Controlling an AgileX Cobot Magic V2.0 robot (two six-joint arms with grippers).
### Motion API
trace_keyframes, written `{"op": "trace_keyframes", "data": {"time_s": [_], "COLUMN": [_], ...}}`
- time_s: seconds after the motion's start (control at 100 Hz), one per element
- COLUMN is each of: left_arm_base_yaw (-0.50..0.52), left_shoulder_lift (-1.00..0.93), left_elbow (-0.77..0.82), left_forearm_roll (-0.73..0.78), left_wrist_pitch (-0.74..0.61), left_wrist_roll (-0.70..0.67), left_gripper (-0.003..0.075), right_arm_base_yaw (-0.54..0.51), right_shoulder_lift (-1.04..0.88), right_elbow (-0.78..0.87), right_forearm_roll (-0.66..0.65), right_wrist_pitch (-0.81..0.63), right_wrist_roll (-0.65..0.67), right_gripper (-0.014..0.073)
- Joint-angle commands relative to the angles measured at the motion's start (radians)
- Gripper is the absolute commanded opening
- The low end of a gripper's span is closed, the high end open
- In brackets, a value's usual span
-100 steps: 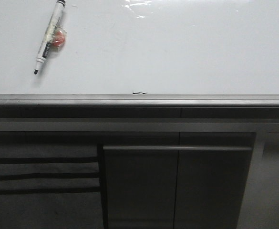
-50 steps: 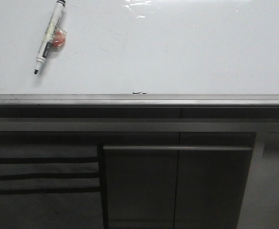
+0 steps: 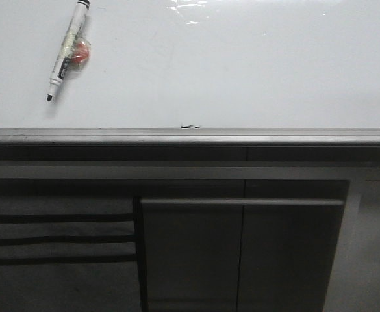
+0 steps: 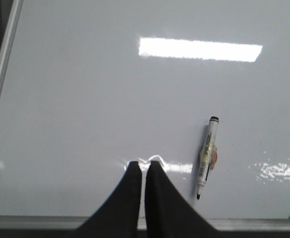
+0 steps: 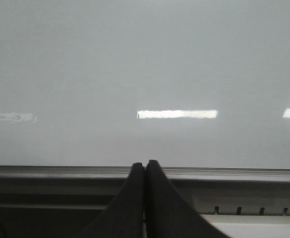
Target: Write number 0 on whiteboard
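Comparing frames: only the grippers moved | whiteboard (image 3: 241, 71) blank, marker (image 3: 67, 51) untouched | left gripper (image 4: 144, 166), right gripper (image 5: 145, 165) pressed together, empty | writing unstarted.

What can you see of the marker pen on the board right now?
The marker pen lies flat and uncapped on the whiteboard at its far left, tilted, black tip toward the near edge. White barrel, black label and end; something small and red-orange is taped to its middle. Neither gripper touches it.

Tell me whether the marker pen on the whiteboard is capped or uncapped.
Uncapped: the white-barrelled black marker pen lies flat on the glossy white whiteboard with its dark tip bare; no cap shows.
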Motion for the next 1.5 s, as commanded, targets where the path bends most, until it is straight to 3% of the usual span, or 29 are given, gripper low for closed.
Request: {"op": "trace_keyframes", "data": {"time_s": [0.0,0.2,0.58,0.66,0.81,0.89,1.16,1.27,1.49], "left_arm_base_yaw": [-0.001,-0.001,-0.001,-0.001,-0.053,-0.111,-0.314,-0.317,-0.297], "left_shoulder_lift": [0.095,0.277,0.423,0.445,0.482,0.509,0.722,0.839,1.085], "left_elbow": [-0.116,-0.262,-0.266,-0.266,-0.266,-0.266,-0.266,-0.28,-0.416], "left_forearm_roll": [0.021,0.024,0.028,0.032,-0.014,-0.023,-0.002,0.031,0.081], "left_wrist_pitch": [0.06,0.184,0.159,0.155,0.118,0.099,-0.168,-0.241,-0.241], "left_wrist_roll": [-0.004,-0.004,-0.002,0.034,0.05,0.05,0.05,0.05,0.05], "left_gripper": [-0.002,-0.002,-0.0005,0.0079,0.0328,0.0391,0.0384,0.0384,0.0385], "right_arm_base_yaw": [-0.004,-0.004,-0.004,-0.004,0.02,0.038,0.154,0.181,0.184], "right_shoulder_lift": [0.112,0.321,0.48,0.489,0.5,0.513,0.57,0.575,0.575], "right_elbow": [-0.116,-0.3,-0.324,-0.324,-0.324,-0.324,-0.324,-0.324,-0.324], "right_forearm_roll": [-0.005,-0.005,0.048,0.089,0.256,0.317,0.391,0.391,0.391], "right_wrist_pitch": [0.026,0.195,0.193,0.193,0.173,0.158,0.112,0.108,0.108], "right_wrist_roll": [-0.037,-0.04,-0.06,-0.124,-0.265,-0.314,-0.379,-0.379,-0.38], "right_gripper": [-0.0073,-0.0073,-0.0071,-0.0027,0.0228,0.0318,0.032,0.032,0.032]}}
